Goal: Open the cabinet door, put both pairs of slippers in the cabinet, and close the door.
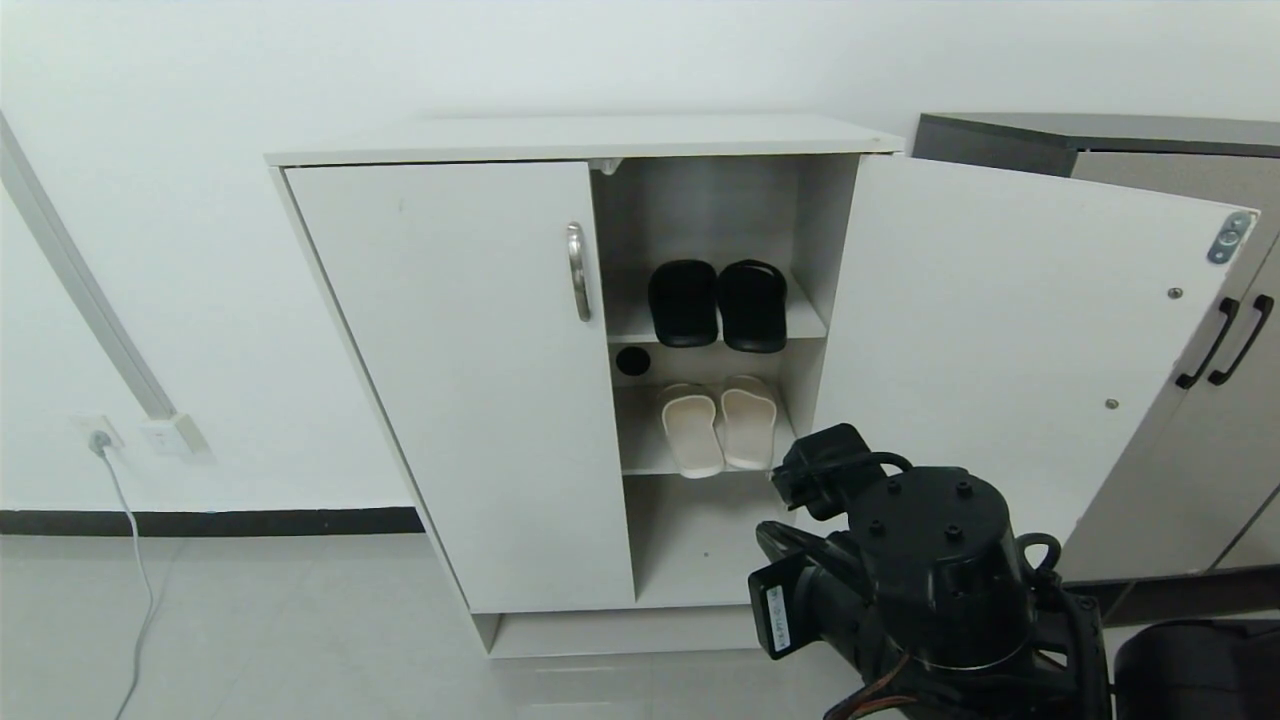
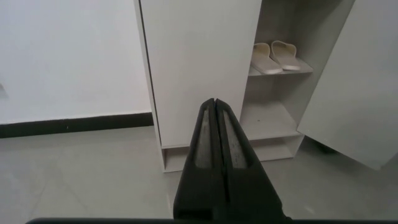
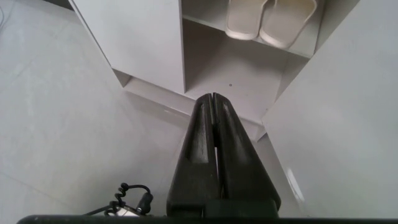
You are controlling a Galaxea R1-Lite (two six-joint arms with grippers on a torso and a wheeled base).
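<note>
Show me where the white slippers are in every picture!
Head view: white slippers on the lower shelf, just under the black slippers.
Left wrist view: white slippers on that shelf, between the closed door and the open door.
Right wrist view: white slippers on that shelf, beside the open door.
Shared landmark: the open door, next to the slippers in all three.

The cabinet is plain white, its door handle silver. Inside, the black slippers sit at twelve o'clock of the off-white slippers. At three o'clock stands a grey cabinet with black handles. The wall is white, the skirting stripe black and the floor pale grey.
</note>
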